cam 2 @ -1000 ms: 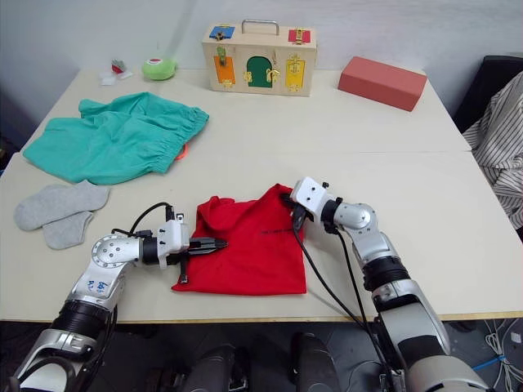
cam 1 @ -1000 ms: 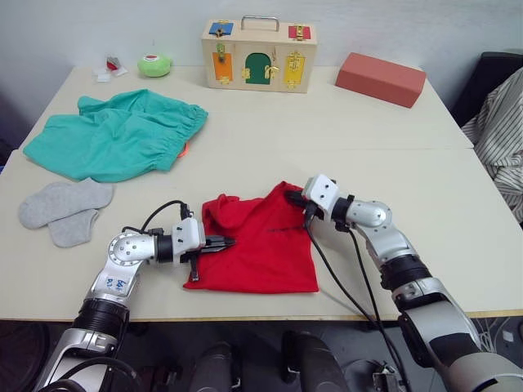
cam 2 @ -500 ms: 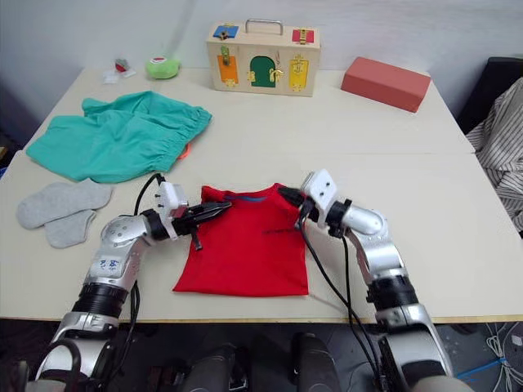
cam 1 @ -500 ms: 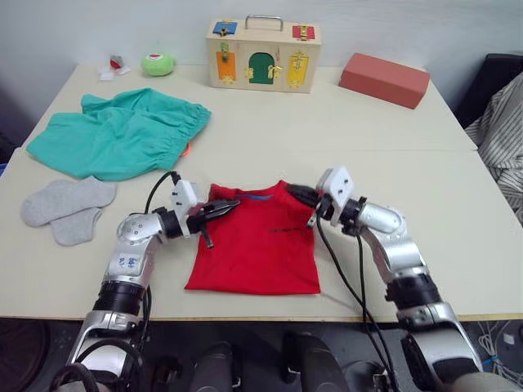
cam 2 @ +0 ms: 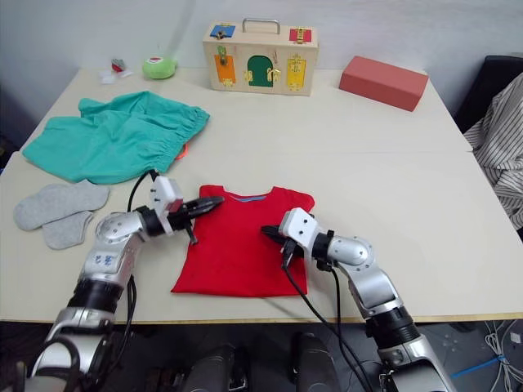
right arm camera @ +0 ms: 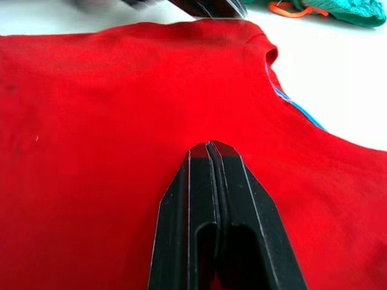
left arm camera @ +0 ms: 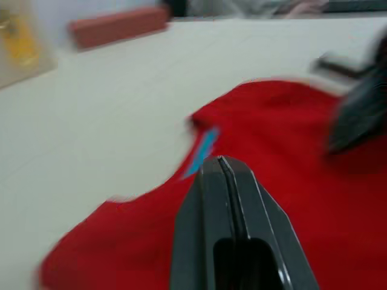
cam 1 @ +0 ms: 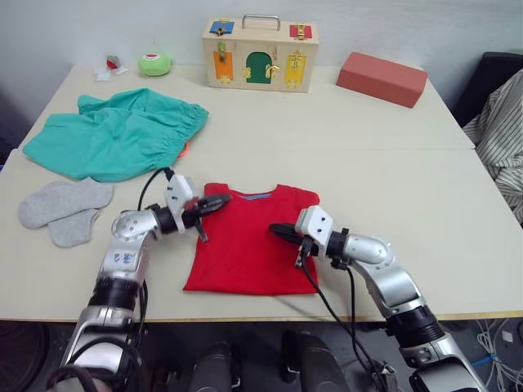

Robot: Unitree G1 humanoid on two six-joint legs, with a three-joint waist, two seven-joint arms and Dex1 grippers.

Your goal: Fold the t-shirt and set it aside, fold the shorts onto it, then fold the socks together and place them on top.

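Resting shut tools on t-shirt

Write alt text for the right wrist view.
The right gripper, black fingers shut together with nothing between them, points across the bright red cotton t-shirt spread flat on the pale table. The shirt's blue-edged neck opening lies beyond the fingertips.

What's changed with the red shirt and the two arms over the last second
The t-shirt now lies spread flat, collar away from the robot. The left gripper rose to its far-left shoulder; the right gripper pulled back over the cloth. Shorts and socks stayed put.
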